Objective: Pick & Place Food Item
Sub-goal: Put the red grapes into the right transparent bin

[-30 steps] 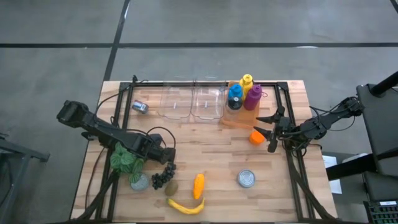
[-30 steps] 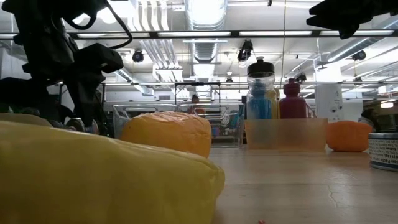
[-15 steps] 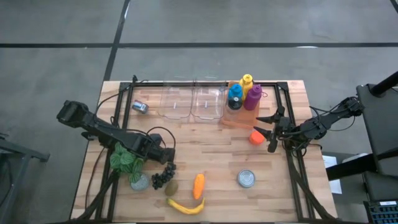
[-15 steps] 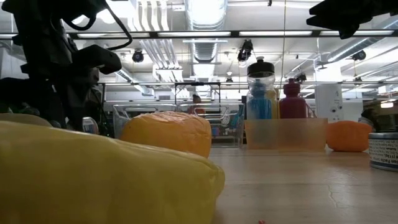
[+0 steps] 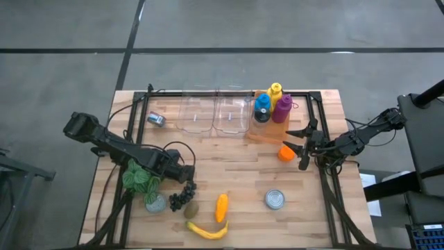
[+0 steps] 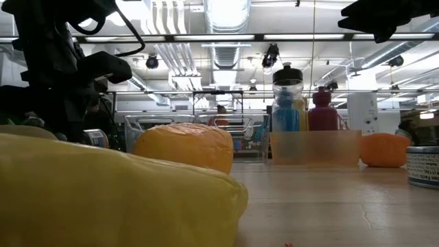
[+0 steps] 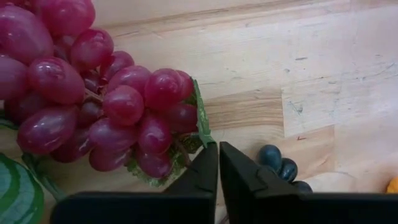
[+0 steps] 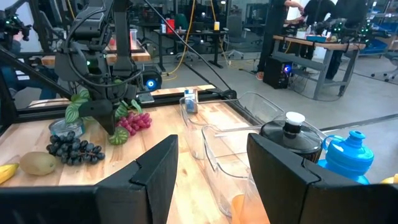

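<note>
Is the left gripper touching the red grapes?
Cannot tell. In the left wrist view, the shut left gripper meets the leaf beside the red grapes; contact with the grapes themselves is unclear.

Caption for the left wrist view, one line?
Left end effector shut beside a bunch of red grapes on the wooden table, dark grapes just beyond.

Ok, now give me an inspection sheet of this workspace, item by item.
Surface: wooden table, no spills seen.
Job's things: red grapes right beside the left fingers; dark grapes, kiwi, banana, orange vegetable nearby.
Clutter: bottles, clear containers, tin, potted plant.
Grippers: left gripper shut, grip on grapes unclear; right gripper open, at the table's right side.
Cables: black cable by the left arm.
Surroundings: person at benches behind.
</note>
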